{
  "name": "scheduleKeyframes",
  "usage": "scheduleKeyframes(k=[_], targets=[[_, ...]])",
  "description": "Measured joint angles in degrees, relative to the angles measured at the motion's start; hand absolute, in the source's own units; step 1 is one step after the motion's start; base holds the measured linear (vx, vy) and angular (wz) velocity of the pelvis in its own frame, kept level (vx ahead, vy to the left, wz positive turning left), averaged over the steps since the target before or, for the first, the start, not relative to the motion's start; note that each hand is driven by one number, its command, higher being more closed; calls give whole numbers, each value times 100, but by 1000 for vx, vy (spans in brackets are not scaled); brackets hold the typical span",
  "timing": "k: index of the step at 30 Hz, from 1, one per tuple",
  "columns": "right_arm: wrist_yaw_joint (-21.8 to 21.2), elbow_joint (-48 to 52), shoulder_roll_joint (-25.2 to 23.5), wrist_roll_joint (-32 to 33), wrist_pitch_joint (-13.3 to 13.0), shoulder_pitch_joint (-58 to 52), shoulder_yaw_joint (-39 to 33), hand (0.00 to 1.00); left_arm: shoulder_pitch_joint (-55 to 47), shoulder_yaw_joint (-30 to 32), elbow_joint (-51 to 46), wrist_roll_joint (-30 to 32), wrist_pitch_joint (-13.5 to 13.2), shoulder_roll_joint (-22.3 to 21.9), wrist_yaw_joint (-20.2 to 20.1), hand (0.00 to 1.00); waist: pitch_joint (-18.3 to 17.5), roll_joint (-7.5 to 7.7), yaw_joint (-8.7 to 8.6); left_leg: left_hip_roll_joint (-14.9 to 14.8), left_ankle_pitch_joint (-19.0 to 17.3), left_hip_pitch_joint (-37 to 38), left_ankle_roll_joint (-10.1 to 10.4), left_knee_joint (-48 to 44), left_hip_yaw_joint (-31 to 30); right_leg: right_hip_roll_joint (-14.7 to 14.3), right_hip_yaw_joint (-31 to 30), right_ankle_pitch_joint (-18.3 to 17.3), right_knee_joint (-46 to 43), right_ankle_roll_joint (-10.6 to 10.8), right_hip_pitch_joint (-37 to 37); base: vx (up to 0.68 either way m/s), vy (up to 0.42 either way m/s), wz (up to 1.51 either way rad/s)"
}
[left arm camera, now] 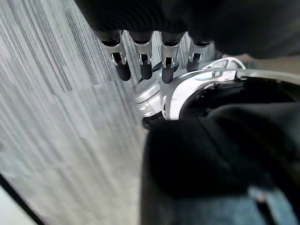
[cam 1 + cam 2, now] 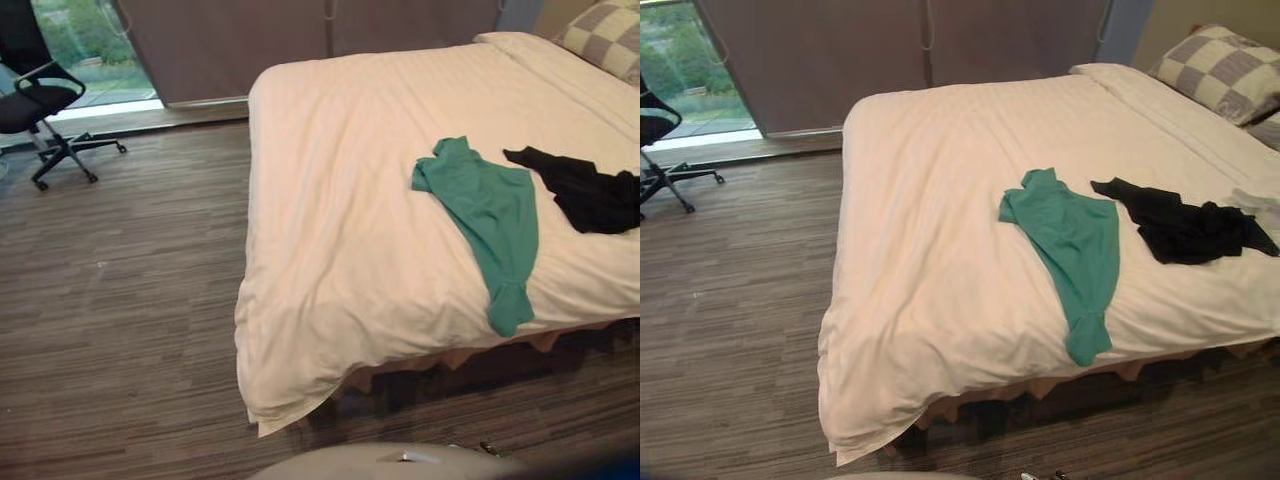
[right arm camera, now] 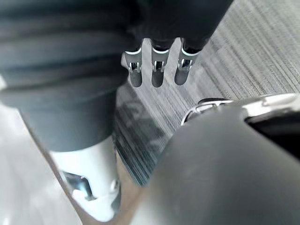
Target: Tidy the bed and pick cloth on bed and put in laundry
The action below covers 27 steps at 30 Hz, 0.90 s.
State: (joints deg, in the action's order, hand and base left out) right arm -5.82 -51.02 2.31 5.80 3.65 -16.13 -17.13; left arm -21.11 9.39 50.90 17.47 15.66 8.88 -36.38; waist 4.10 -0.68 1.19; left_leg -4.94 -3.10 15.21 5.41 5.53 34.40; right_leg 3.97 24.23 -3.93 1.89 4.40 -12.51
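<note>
- The green shirt [image 2: 490, 215] lies spread on the bed [image 2: 340, 200], reaching its 6 o'clock edge.
- The black garment [image 2: 585, 190] lies crumpled just beside it, at 3 o'clock.
- The left hand [image 1: 146, 65] and right hand [image 3: 158, 70]: fingers straight, holding nothing.

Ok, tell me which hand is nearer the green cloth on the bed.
Right, probably. The green cloth lies on the bed, ahead and to the robot's right. The right hand and left hand both hang open over the floor, touching nothing, away from the bed.
</note>
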Motion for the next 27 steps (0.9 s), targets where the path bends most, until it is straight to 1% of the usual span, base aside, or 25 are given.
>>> scheduleKeyframes(k=[1,3,4,5,6,7,8,9,10,11,13,14,15,16,17,18,19,20,21,22,23,24,25,26,27], targets=[[26,3,-7,1,-18,4,10,0,2,-68,0,-10,7,36,3,0,5,9,-12,0,0,-2,0,0,13,-4,-11,-2,16,-3,0,-63,-59,-32],[101,20,-10,19,-25,4,24,0,5,-254,8,-97,47,64,176,0,20,31,-11,-6,-2,-1,-2,0,118,-18,-85,-4,23,-6,27,-74,-31,-19],[166,18,-16,31,-23,1,22,0,8,-367,124,-339,64,-8,757,0,41,10,-8,-10,-19,-6,-5,0,139,-30,-155,-13,40,-21,74,-90,-16,-18],[243,1,-17,85,-36,5,-8,0,47,-364,292,-596,0,-171,1648,0,33,21,-8,-45,-89,-5,-12,0,175,-66,-209,-20,41,-31,106,-92,-13,-21],[282,-15,-17,90,-36,-3,-53,0,75,-302,400,-713,-24,-241,2003,0,36,23,-4,-56,-90,-5,-12,-1,222,-77,-255,-19,40,-43,123,-87,-22,-27],[393,-64,-38,223,-65,-2,-108,0,132,-77,513,-896,-116,-229,2529,0,32,46,21,-82,-93,3,-10,-24,289,-96,-314,-44,24,-80,157,-72,-40,-25],[470,-83,-145,377,-92,14,-250,0,184,122,585,-970,-157,-298,2901,0,39,101,12,-125,-151,-21,-9,-160,308,-96,-329,-79,1,-123,169,-52,-48,-20],[524,-85,-188,465,-94,21,-321,0,232,218,631,-992,-200,-319,3022,0,40,115,11,-160,-204,-44,1,-286,314,-96,-354,-85,-3,-128,170,-39,-47,-19],[672,-131,-218,725,-100,34,-436,0,302,378,657,-950,-295,-347,3193,0,32,133,24,-274,-385,-176,1,-650,351,-103,-463,-89,-26,-141,203,-26,-31,-31],[863,-197,-225,997,-138,102,-532,0,366,504,664,-951,-374,-379,3318,0,40,113,28,-410,-569,-295,0,-1062,422,-112,-541,-84,-60,-152,240,-49,-21,-40],[1124,-247,-222,1288,-239,202,-748,0,487,501,669,-961,-475,-414,3466,0,37,66,18,-505,-684,-439,-7,-1356,424,-121,-619,-76,-117,-158,316,-25,0,-26],[1358,-250,-206,1479,-340,317,-949,0,649,469,672,-1013,-536,-406,3573,0,47,30,-14,-507,-692,-437,-14,-1345,424,-123,-628,-40,-151,-157,362,3,13,-11],[1585,-242,-154,1647,-484,456,-1156,100,861,463,673,-1025,-613,-408,3696,0,32,5,-35,-467,-661,-420,-24,-1224,424,-119,-639,-31,-215,-161,414,2,17,-6],[1682,-233,-103,1705,-545,534,-1238,100,929,447,674,-1032,-666,-409,3754,0,43,-12,-45,-424,-603,-404,-33,-1131,424,-103,-639,-24,-226,-161,433,0,0,0],[1839,-184,42,1817,-748,715,-1408,100,1134,382,670,-1145,-815,-425,3910,0,68,-48,-84,-303,-442,-312,-44,-826,422,-73,-632,-11,-267,-155,477,-12,27,3],[1988,14,249,1825,-901,918,-1512,100,1352,252,668,-1182,-960,-416,4019,0,106,-51,-156,-176,-242,-191,-61,-435,420,-54,-626,-10,-333,-155,508,4,34,5],[2020,174,368,1820,-999,1027,-1523,100,1420,160,665,-1178,-1030,-407,4070,0,124,-97,-188,-121,-150,-135,-64,-262,412,-46,-616,-11,-372,-155,506,-8,49,5],[2026,589,637,1809,-1202,1258,-1451,100,1603,-87,653,-1174,-1109,-401,4147,0,192,-172,-266,-29,-11,-4,-82,25,380,-35,-609,-11,-461,-155,522,-32,64,10],[1946,987,939,1802,-1413,1520,-1273,100,1771,-378,622,-1174,-1140,-378,4161,0,230,-186,-357,2,8,-27,-108,33,254,16,-593,-12,-541,-153,558,-58,64,7],[1879,1201,1099,1800,-1517,1665,-1142,100,1833,-539,601,-1177,-1137,-366,4160,0,242,-206,-363,13,12,-35,-113,34,213,34,-602,-13,-594,-152,596,-64,60,3],[1680,1595,1369,1798,-1688,1922,-908,100,1928,-780,539,-1191,-1089,-350,4147,0,257,-199,-396,34,17,-49,-121,32,126,60,-614,-13,-641,-151,633,-73,47,5],[1283,1979,1559,1805,-1745,2098,-766,100,1950,-948,367,-1346,-951,-338,4133,0,265,-166,-403,54,33,-118,-145,26,51,81,-601,-11,-665,-149,684,-68,37,11],[1043,2168,1622,1826,-1772,2168,-665,100,1967,-991,302,-1424,-878,-338,4121,0,257,-162,-403,62,45,-150,-163,25,12,91,-595,-11,-686,-148,727,-85,14,20],[413,2465,1658,1967,-1912,2261,-561,100,1982,-1100,186,-1464,-726,-312,4071,0,286,-121,-408,75,60,-219,-185,35,-55,105,-589,-11,-709,-148,784,-82,-4,14],[-361,3098,1615,2243,-2016,2286,-267,100,1966,-1171,160,-1466,-591,-262,3997,0,360,-59,-382,99,97,-288,-215,35,-82,115,-588,-10,-719,-147,846,-86,-11,13]])
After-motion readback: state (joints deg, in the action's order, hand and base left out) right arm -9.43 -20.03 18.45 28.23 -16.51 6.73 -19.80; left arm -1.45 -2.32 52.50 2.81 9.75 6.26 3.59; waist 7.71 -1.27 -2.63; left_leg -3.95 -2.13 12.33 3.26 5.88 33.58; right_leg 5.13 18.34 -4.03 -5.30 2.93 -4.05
